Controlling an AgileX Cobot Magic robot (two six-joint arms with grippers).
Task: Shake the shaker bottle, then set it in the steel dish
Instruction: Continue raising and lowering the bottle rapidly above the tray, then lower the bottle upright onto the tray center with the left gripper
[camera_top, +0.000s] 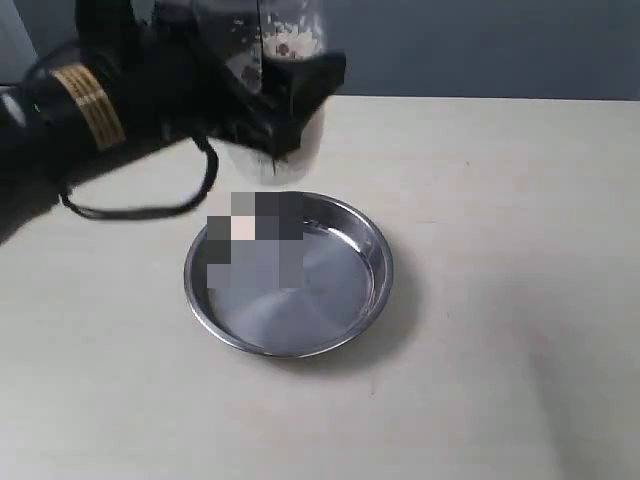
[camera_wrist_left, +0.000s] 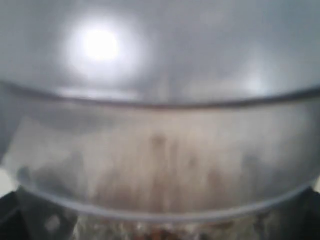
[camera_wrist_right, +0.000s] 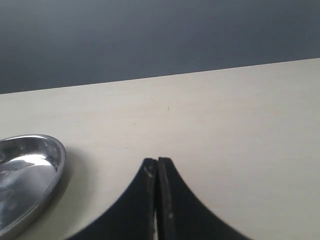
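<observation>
Since everything else sits on it, I start with the pale table (camera_top: 500, 250), which fills the exterior view. Near its middle lies the steel dish (camera_top: 325, 295), flat and with nothing of the task in it. My left arm (camera_top: 90, 110) reaches in from the left, a black cable (camera_top: 140, 208) trailing beneath it.

At its end, my left pincer (camera_top: 285, 95) is clamped round the shaker bottle (camera_top: 280, 45), holding it above the table, high over the dish. The bottle is smeared with blur, though I judge the shaking is finished rather than under way. Its long axis looks roughly upright in the exterior view. Which end is uppermost I cannot tell. In the left wrist view the frosted wall crowds the whole picture, with brownish grains (camera_wrist_left: 155, 231) at one edge.

What the coming move turns on is this: the dish lies about straight below the held bottle. Setting it down should therefore mean lowering it about straight down, base first.

My right pincer (camera_wrist_right: 157, 165) is pressed together on nothing, low over bare table beside the dish. The left one is plainly the nearer and already has the bottle.
</observation>
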